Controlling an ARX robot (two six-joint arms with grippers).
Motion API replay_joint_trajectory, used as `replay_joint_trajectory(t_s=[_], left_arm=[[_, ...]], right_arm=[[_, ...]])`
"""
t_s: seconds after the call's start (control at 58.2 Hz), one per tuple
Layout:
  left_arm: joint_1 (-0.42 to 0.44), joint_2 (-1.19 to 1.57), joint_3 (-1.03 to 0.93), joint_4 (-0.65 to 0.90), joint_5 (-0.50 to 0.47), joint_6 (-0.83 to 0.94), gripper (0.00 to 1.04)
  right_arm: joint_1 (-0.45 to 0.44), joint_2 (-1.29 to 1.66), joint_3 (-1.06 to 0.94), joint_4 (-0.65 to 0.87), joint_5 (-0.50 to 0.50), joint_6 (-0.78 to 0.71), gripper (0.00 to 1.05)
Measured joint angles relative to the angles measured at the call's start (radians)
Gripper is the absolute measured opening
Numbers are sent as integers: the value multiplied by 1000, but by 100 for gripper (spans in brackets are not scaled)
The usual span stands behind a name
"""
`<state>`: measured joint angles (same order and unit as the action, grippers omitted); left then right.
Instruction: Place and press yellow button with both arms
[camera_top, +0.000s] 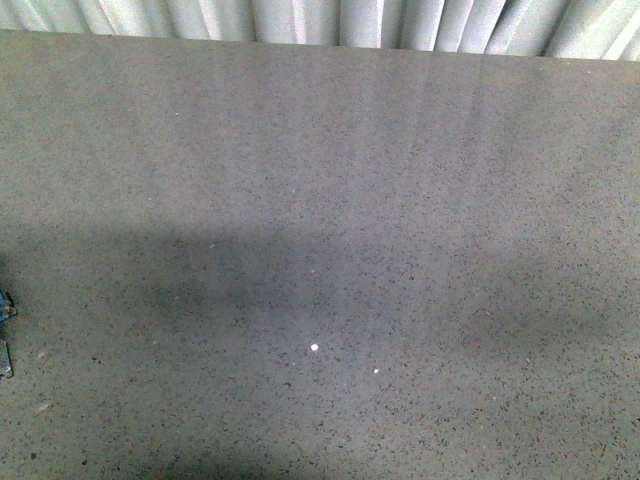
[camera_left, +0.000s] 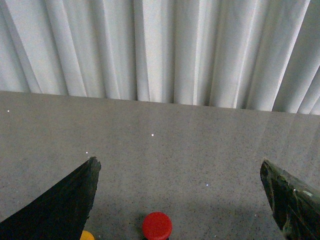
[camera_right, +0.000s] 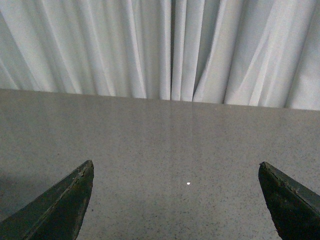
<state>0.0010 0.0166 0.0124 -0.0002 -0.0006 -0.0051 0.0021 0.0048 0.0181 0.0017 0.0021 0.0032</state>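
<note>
Left gripper (camera_left: 178, 164) hangs fingers wide over the speckled grey stone-look table (camera_top: 320, 200), presumably readying a pick: the orange-yellow domed push button (camera_left: 87, 235) peeks beside one finger (a red-capped button (camera_left: 157, 226) sits between them), seemingly past nine o'clock of the front view. Right gripper (camera_right: 175, 166), equally wide, holds nothing.

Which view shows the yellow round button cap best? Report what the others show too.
The left wrist view: only there a sliver of the yellow round button cap shows, cut by the picture's edge, beside a black finger of the open left hand. The front and right wrist views show none of it.
</note>
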Motion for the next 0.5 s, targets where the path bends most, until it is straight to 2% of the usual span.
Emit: replay_joint_trajectory(t_s=[0.498], left_arm=[[0,0,0,0,0,0,96]], right_arm=[[0,0,0,0,0,0,96]])
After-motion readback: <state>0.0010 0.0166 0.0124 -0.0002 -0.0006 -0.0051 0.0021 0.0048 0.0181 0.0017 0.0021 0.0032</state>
